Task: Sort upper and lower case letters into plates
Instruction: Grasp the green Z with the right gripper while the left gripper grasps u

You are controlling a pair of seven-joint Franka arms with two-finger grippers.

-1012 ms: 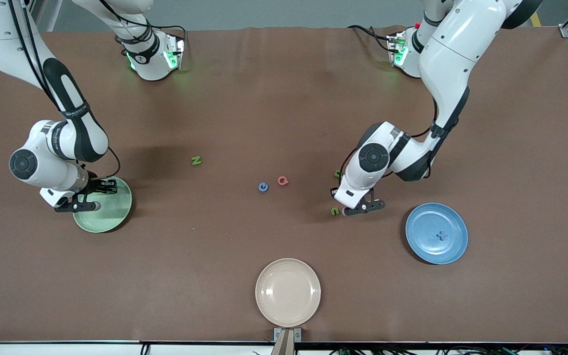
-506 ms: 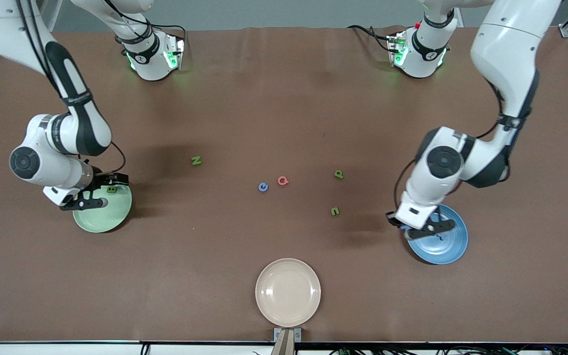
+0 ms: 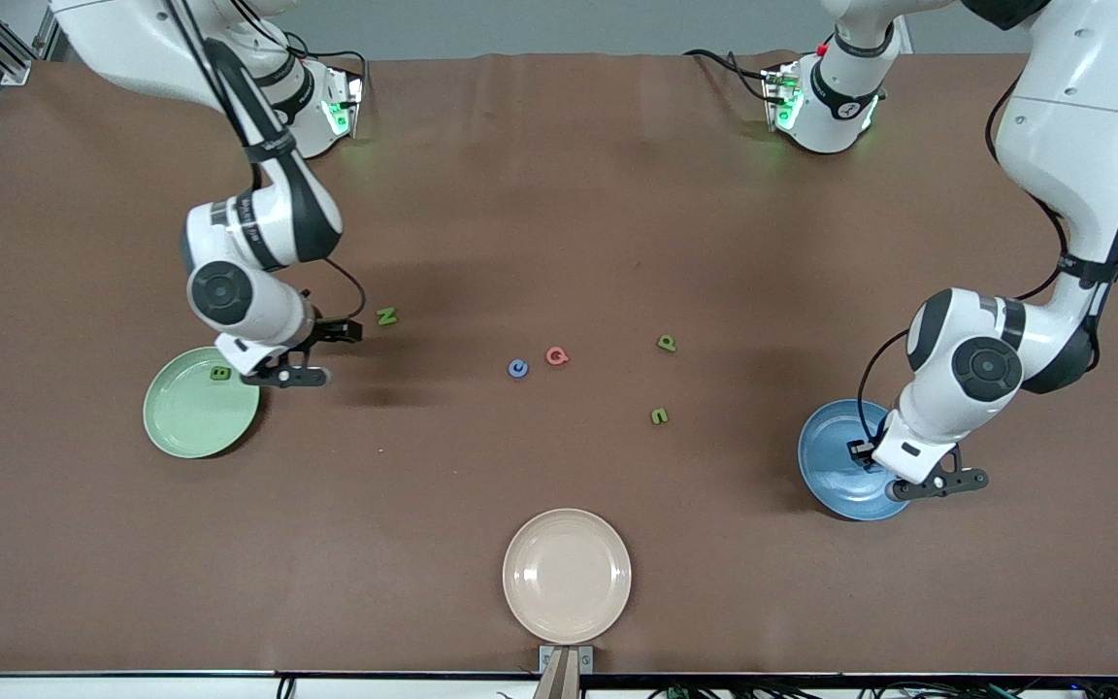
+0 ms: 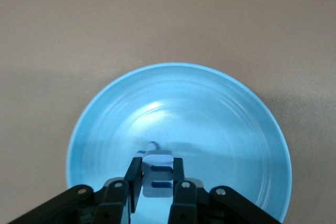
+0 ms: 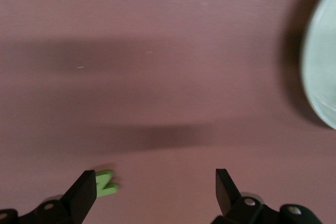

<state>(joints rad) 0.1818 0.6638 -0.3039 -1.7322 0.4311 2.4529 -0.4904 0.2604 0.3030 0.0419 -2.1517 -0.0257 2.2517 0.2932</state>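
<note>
High front overview; wrist cameras close above blue plate (image 4: 178, 108), table (image 5: 157, 77).
</note>
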